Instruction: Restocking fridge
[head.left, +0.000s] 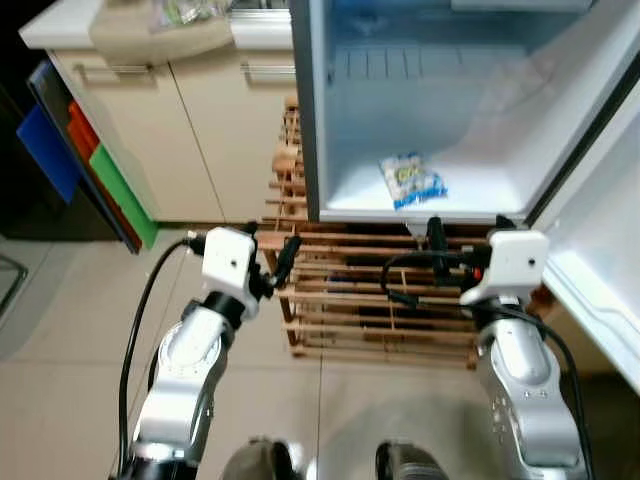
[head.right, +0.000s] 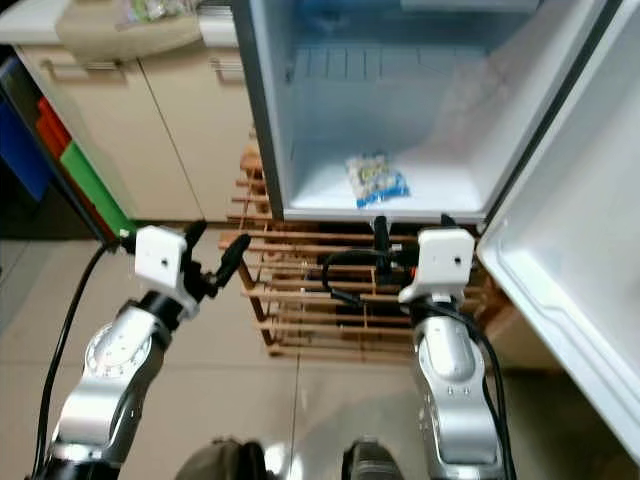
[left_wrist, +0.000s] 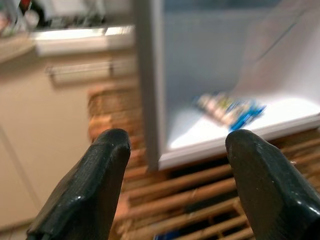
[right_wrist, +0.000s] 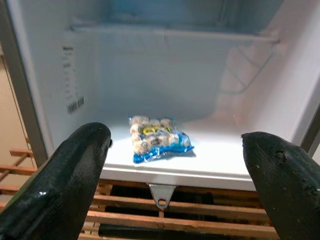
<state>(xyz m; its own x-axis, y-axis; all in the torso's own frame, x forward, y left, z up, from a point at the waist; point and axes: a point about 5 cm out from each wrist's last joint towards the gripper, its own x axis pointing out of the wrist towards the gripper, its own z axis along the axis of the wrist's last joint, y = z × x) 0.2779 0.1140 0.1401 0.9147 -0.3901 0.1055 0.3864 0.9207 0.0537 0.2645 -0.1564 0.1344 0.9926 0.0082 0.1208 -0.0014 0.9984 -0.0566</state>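
- The fridge (head.left: 330, 120) stands open on a slatted wooden rack (head.left: 380, 300), its white interior pale and bluish, its door (head.left: 600, 290) swung wide to the right.
- A flat, clear food packet (right_wrist: 159, 138) with blue edging and a yellow label holds round pale pieces. It lies alone on the fridge floor, near the front edge, roughly central and slightly askew.

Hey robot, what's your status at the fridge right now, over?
Left gripper open, empty, by the fridge side wall. Right gripper open, empty, in front of the fridge opening. Snack pack lying on the fridge floor. Door open, nothing blocking.
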